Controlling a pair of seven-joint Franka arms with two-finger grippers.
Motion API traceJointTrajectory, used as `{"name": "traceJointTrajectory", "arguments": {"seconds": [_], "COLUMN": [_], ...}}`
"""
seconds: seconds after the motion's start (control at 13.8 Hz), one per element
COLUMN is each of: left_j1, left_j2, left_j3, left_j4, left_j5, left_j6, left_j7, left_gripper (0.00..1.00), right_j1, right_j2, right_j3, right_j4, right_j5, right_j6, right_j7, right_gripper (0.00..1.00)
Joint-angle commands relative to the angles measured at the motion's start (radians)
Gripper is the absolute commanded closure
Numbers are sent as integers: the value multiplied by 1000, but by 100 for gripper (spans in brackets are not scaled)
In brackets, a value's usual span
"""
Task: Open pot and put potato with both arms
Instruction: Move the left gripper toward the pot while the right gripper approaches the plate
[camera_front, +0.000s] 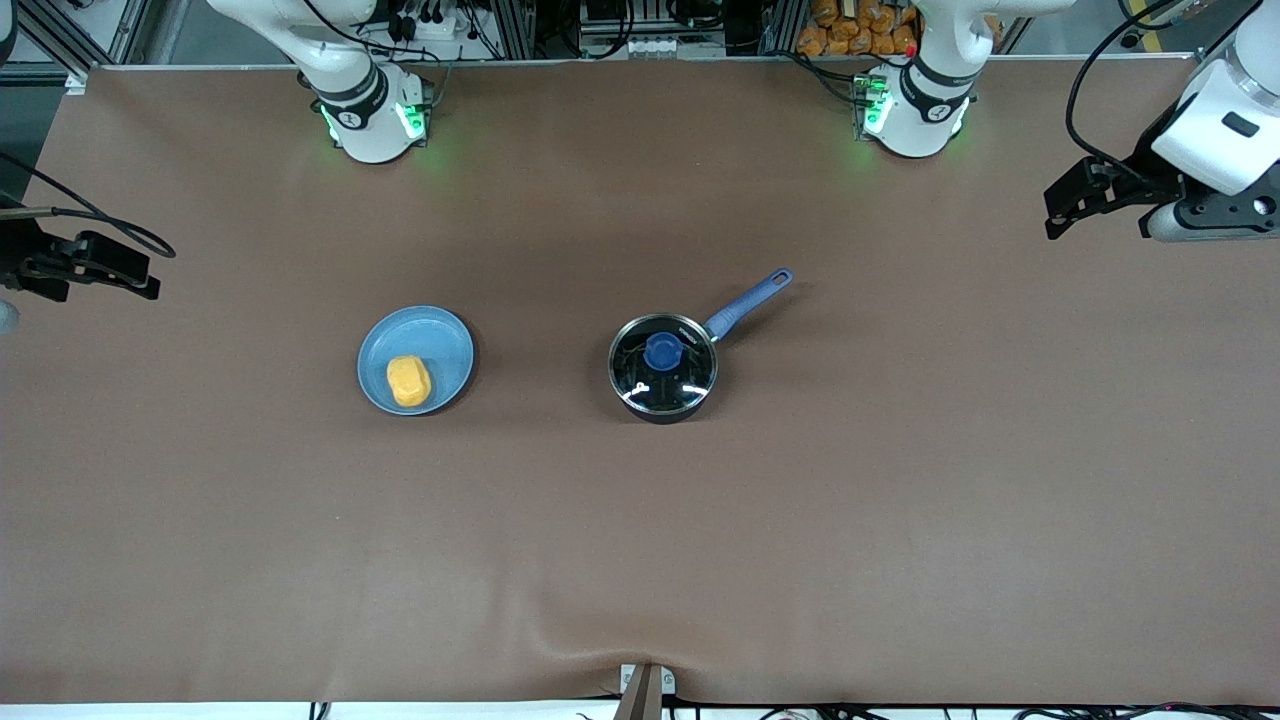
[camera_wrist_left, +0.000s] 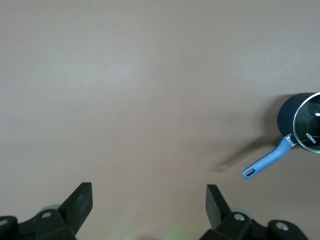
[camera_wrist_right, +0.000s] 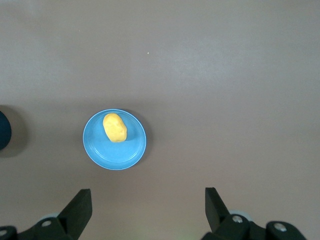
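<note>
Nothing was done yet. My right gripper hung spread wide, empty, at its table end; the potato lay on the blue plate; the pot sat lidded mid-table; my left gripper waited wide, empty.

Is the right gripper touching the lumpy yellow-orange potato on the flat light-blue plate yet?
Apart. The right wrist view shows bare brown table between the open right gripper and the yellow-orange potato, which lies on the light-blue plate.

White brand word on the pot's lid, possibly "KONKA", otherwise unreadable
</note>
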Motion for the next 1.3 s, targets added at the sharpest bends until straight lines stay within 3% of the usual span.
{"name": "traceJointTrajectory", "arguments": {"seconds": [0.0, 0.36, 0.51, 0.94, 1.23], "left_j1": [-23, -84, -101, -104, -153], "left_j2": [40, 115, 154, 230, 273], "left_j3": [-2, -35, -42, -120, -149], "left_j4": [40, 81, 124, 130, 130], "left_j5": [-3, 3, -8, -10, -7], "left_j6": [-18, 20, 22, 28, 62], "left_j7": [3, -3, -3, -3, -5], "left_gripper": [0, 0, 0, 0, 0], "right_j1": [-4, 16, 82, 171, 208], "right_j2": [-5, -2, 30, 179, 217], "right_j3": [6, 9, 7, 9, 9], "right_j4": [1, 0, -5, -8, -143], "right_j5": [7, 9, 16, 30, 56], "right_j6": [4, 5, 7, 85, 213], "right_j7": [3, 3, 8, -2, -6], "right_gripper": [0, 0, 0, 0, 0]}}
